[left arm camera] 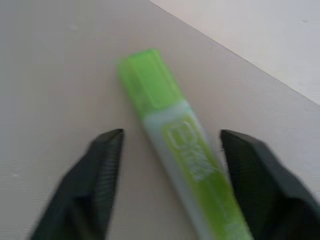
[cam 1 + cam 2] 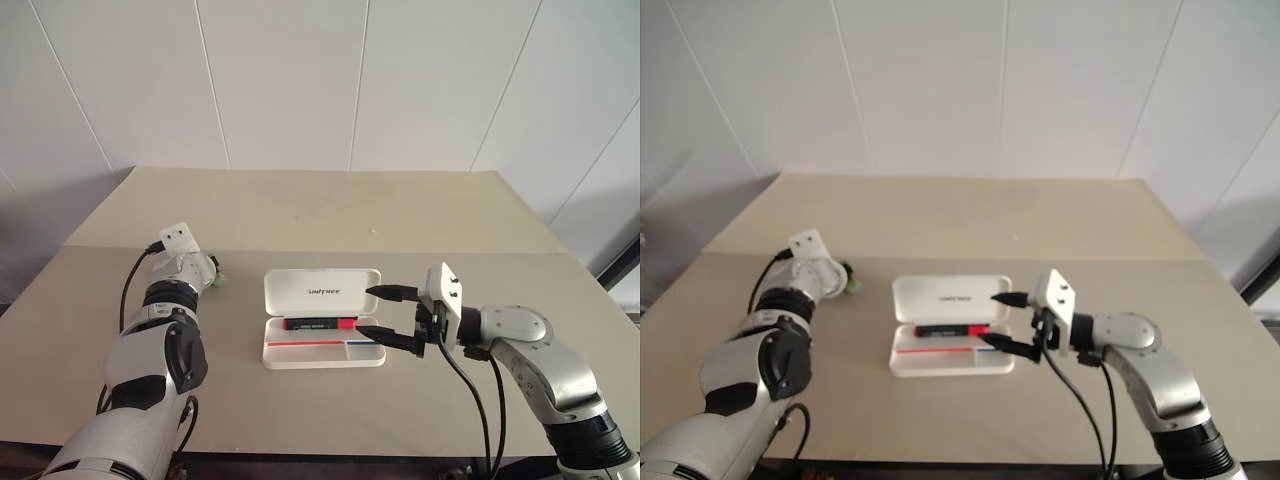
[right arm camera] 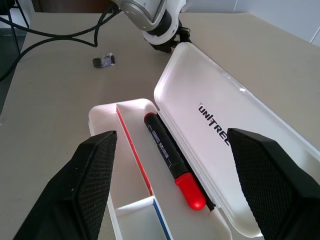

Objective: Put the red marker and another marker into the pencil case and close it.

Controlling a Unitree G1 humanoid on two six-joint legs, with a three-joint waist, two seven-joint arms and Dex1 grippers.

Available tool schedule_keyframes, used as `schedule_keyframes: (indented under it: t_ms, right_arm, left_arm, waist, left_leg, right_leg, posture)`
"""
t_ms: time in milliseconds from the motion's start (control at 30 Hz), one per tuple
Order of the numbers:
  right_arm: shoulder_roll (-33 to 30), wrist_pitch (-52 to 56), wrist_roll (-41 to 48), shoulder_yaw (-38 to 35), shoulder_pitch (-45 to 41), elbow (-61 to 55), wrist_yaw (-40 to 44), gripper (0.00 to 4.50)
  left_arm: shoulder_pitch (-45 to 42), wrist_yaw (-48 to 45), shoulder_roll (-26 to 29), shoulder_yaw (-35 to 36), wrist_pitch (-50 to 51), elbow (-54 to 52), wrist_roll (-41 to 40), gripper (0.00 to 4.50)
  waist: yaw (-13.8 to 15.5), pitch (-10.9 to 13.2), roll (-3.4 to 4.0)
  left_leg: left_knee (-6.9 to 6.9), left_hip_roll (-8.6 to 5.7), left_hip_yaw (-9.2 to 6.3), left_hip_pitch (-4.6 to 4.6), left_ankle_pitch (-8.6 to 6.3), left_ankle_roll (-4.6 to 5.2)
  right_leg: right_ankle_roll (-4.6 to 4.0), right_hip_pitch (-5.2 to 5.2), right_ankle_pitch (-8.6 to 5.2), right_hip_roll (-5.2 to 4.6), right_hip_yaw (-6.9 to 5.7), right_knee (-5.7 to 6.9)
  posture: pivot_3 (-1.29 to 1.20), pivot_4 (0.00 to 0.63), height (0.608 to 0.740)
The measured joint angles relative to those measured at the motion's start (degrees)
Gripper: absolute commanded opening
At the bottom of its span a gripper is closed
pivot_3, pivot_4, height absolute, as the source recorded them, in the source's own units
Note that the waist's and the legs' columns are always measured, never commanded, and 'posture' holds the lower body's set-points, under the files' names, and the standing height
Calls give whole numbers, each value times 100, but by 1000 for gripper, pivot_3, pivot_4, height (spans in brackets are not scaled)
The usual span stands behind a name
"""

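The white pencil case (image 2: 322, 290) lies open in the middle of the table, lid folded back. The red marker (image 2: 320, 323) rests in the tray's long compartment, red end toward my right gripper; it is also clear in the right wrist view (image 3: 170, 150). My right gripper (image 2: 375, 311) hangs open at the case's right end, one finger over the lid, one over the tray, holding nothing. To the left of the case, the light green marker (image 1: 170, 135) lies flat on the table. My left gripper (image 1: 169, 134) straddles it with fingers apart.
A small dark object (image 3: 104, 61) lies on the table to the left of the case. Black cables (image 3: 60, 35) trail from my left arm. A seam crosses the beige table (image 2: 400, 245), with a white panelled wall behind. Bare surface surrounds the case.
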Motion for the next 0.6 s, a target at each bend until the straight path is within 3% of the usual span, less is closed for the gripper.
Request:
schedule_keyframes:
  t_ms: [167, 600]
  right_arm:
    - [0, 0, -2, 0, 65, -60, -55, 4500]
    - [2, -2, -16, 0, 64, -60, -95, 4500]
  left_arm:
    - [-39, -53, -13, -50, 48, 28, -53, 1182]
    - [-37, -94, -17, -131, 48, 39, -89, 1150]
  waist:
    - [-10, -11, 9]
    - [-5, -13, 9]
  left_leg:
    - [-2, 1, 2, 6, 1, -1]
    - [-2, 0, 2, 6, 5, -1]
  right_leg:
    - [0, 0, 0, 2, 2, 3]
    - [4, 2, 3, 1, 3, 4]
  posture:
    - [0, 150, 740]
    - [0, 150, 740]
